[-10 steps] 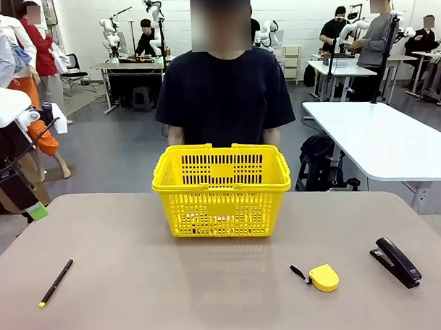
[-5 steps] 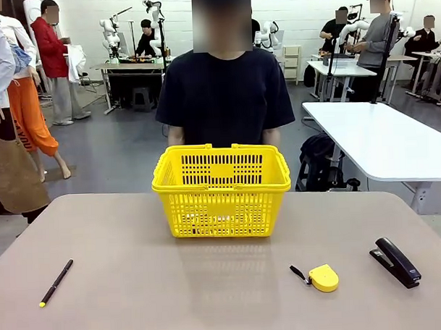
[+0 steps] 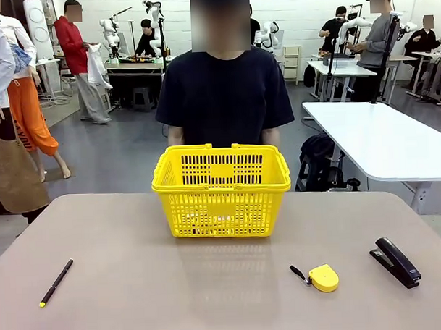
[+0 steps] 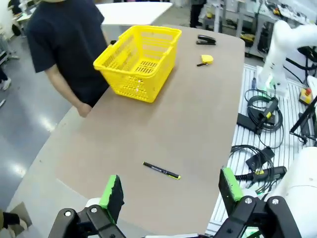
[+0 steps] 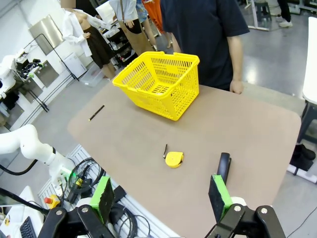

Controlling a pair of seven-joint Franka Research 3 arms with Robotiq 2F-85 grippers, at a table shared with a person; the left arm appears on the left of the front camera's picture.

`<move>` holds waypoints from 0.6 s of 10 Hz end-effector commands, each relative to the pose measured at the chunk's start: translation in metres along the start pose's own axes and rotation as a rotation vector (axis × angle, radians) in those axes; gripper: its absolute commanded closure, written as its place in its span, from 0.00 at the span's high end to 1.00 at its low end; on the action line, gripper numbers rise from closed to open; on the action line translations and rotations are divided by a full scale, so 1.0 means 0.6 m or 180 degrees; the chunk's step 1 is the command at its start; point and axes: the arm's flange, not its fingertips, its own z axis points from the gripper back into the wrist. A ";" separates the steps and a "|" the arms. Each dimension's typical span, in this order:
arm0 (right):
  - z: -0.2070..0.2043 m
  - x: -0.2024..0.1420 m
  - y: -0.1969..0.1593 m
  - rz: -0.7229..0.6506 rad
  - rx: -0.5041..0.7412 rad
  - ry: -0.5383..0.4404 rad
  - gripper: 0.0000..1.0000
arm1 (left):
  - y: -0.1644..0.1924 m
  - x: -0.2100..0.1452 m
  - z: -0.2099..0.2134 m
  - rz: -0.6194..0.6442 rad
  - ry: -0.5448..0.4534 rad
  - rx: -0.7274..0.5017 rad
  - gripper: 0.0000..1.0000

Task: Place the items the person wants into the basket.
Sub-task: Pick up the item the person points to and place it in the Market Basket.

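- Left hand has drawn back from the desk edge; wide open, empty.
- Right hand has not moved; wide open, empty.
- Tape measure lies outside basket; pick pending.

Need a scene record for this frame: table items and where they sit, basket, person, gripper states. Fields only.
basket: yellow basket, upright, middle of the far half of the table
person: person stands behind the basket at the far side
tape measure: tape measure on the table, near side, right of middle
stapler: stapler right of the tape measure, apart from it
pen: black pen near side, far left
left gripper: left gripper open, empty, above the table
right gripper: right gripper open, empty, above the table
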 end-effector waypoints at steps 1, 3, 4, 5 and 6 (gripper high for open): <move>-0.004 0.001 -0.001 0.0049 0.0062 -0.0046 1.00 | 0.007 -0.021 -0.015 0.0017 -0.0122 0.0054 1.00; -0.004 0.001 -0.001 0.0049 0.0062 -0.0046 1.00 | 0.020 -0.019 -0.011 0.0103 -0.0082 0.0068 1.00; -0.004 0.001 -0.001 0.0049 0.0062 -0.0046 1.00 | 0.002 -0.030 -0.019 0.0226 -0.0024 0.0130 1.00; -0.004 0.001 -0.001 0.0049 0.0062 -0.0046 1.00 | 0.021 -0.028 -0.005 0.0146 -0.0089 0.0072 1.00; -0.004 0.001 -0.001 0.0049 0.0062 -0.0046 1.00 | 0.021 -0.028 -0.005 0.0146 -0.0089 0.0072 1.00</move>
